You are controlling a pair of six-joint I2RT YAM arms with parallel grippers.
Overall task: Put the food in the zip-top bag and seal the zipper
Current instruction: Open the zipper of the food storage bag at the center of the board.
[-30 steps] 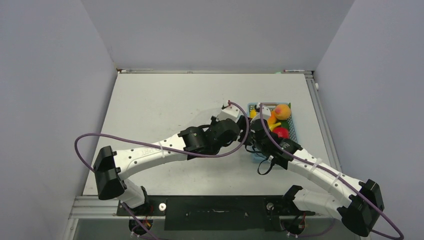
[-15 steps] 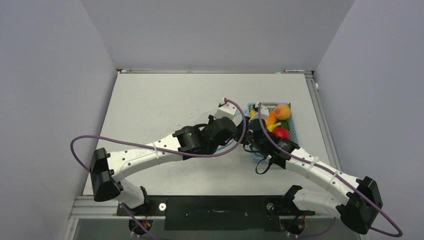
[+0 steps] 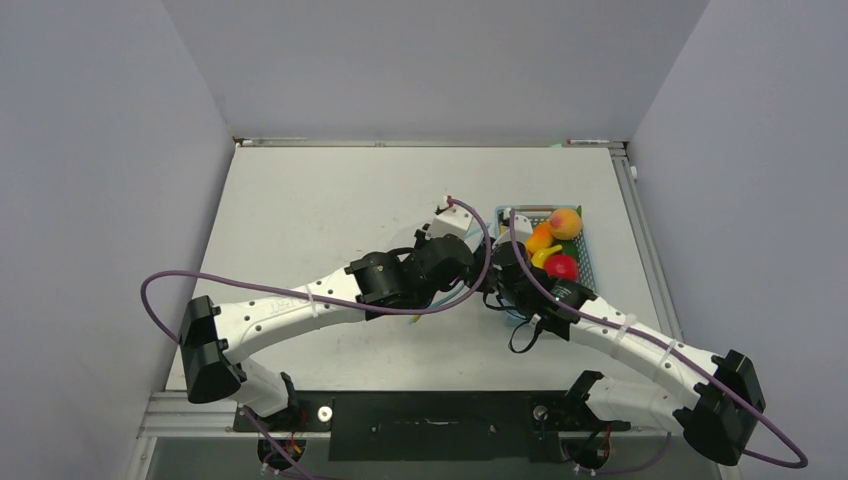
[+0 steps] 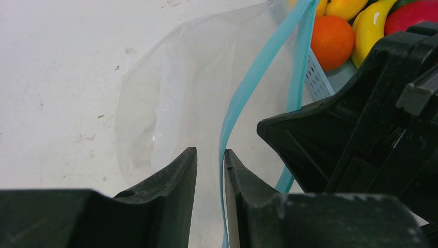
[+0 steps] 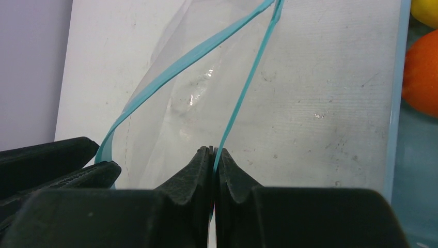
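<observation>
The right gripper (image 5: 213, 153) pinched one zipper (image 5: 248, 82) lip; the left gripper (image 4: 209, 155) stood slightly parted around the other, probably to spread the bag (image 4: 155, 98) for the fruit (image 4: 332, 40).

One clear crinkly plastic zip-top bag (image 4: 170, 88) is counted, bearing one light blue zipper strip (image 4: 263, 67). One light blue mesh basket (image 3: 589, 258) is noted. Four plastic fruits are counted in the top view: two orange rounds (image 3: 565, 222) (image 3: 540, 240), one yellow banana (image 3: 549, 254), one red round (image 3: 562, 266). Further pieces are partly hidden and are not counted.
</observation>
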